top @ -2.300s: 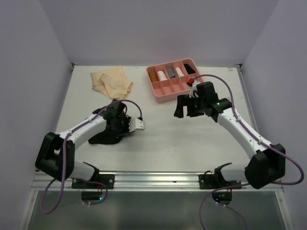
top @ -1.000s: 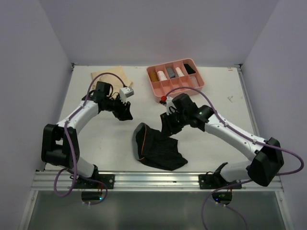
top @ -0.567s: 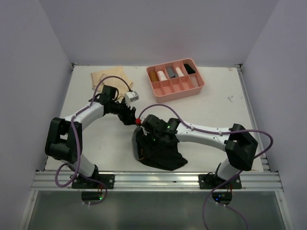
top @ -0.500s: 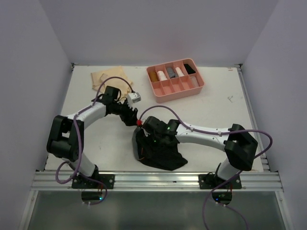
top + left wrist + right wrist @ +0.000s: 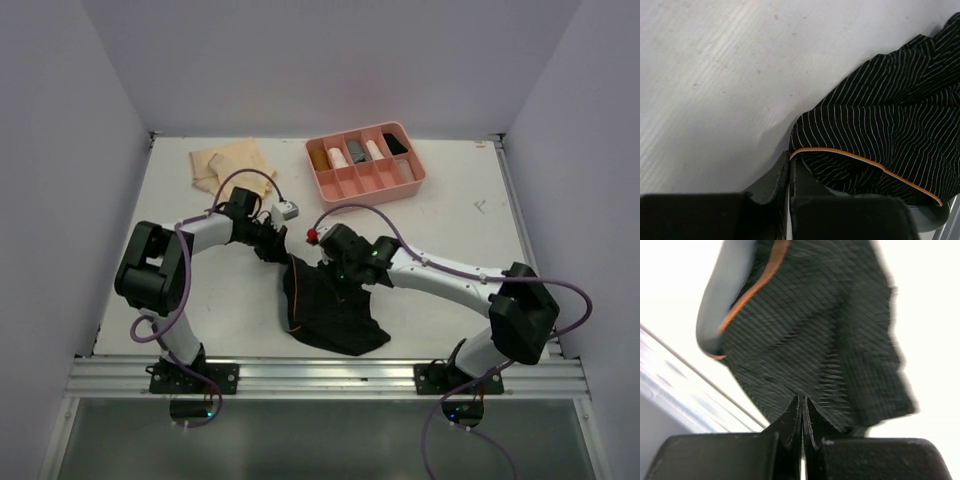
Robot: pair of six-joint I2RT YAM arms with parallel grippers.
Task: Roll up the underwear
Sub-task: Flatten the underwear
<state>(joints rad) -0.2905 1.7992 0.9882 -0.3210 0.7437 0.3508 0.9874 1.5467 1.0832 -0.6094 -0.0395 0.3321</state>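
Note:
The black pinstriped underwear with an orange-trimmed waistband lies spread near the table's front middle. My left gripper is shut on its far left corner; in the left wrist view the orange edge of the underwear runs into the closed tips of the gripper. My right gripper is shut on nothing, above the underwear a little to the right. The right wrist view shows the gripper closed and empty above the striped underwear. A pale tan underwear lies flat at the back left.
A pink divided tray with several rolled items stands at the back right. The metal rail runs along the near table edge, close to the black cloth. Both forearms meet over the table's middle.
Both grippers were open half a second ago and have now shut, the left on the far edge of the black underwear, the right on nothing. The right wrist has shifted right and back; the left has reached in to the corner.

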